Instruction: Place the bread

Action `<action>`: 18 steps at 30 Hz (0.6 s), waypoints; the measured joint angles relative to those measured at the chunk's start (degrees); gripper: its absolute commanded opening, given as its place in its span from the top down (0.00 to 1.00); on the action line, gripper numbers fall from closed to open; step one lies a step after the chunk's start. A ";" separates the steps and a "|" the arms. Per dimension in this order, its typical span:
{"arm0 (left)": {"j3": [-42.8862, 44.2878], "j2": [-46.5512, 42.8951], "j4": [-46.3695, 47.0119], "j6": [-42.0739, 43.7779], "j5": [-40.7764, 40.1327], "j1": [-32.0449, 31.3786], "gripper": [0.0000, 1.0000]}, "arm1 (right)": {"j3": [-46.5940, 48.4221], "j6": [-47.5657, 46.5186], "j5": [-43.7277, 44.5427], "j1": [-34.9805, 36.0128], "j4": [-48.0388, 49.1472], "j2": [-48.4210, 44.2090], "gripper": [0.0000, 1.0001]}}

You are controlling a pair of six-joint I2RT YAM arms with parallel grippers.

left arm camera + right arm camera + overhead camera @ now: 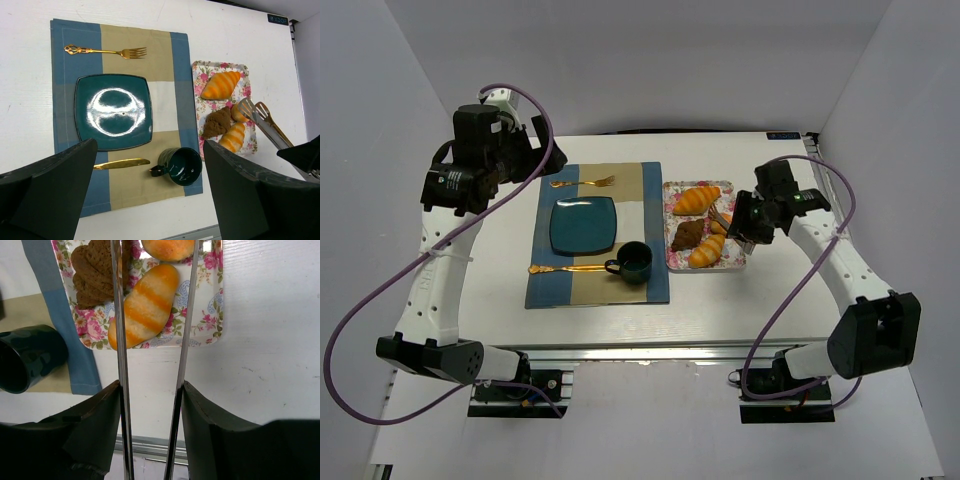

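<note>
While the right claw [150, 390] is pinching a pair of tongs [120, 330] between its two dark fingers, the thin, shiny metal arms of the tongs are reaching out over the tray [216, 315]. Their tips are running off the top of the right wrist picture, so what they are touching is hard to tell from there. Seen from the other wrist, the flat, spoon-like tips are sitting just beside the small round bun [238, 113], and I cannot tell if they are touching it.

The long striped bread [145, 305] is lying under the two arms, at the near end of the tray. It is looking smooth and puffy, orange with pale bands. The brown bread [92, 275] is lying next to it, bumpy and dark, and partly cut off. The fat striped bread [220, 85] is resting at the far end. All four are lying on the tray, a flat rectangle with pink flowers.

Left of it, a dark green mug [181, 165] is standing on a blue and tan cloth mat [135, 45]. A shiny square green plate [114, 111], a gold fork [107, 51] and a gold knife [120, 163] are lying on the mat too.

The left claw [150, 170] is hanging high above with its fingers spread wide, holding nothing. Only their blurry dark shapes are showing.
</note>
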 measured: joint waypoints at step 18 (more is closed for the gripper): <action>0.28 0.04 -0.24 0.44 -0.46 0.00 0.02 | -1.73 -0.20 5.18 3.28 0.61 3.58 0.55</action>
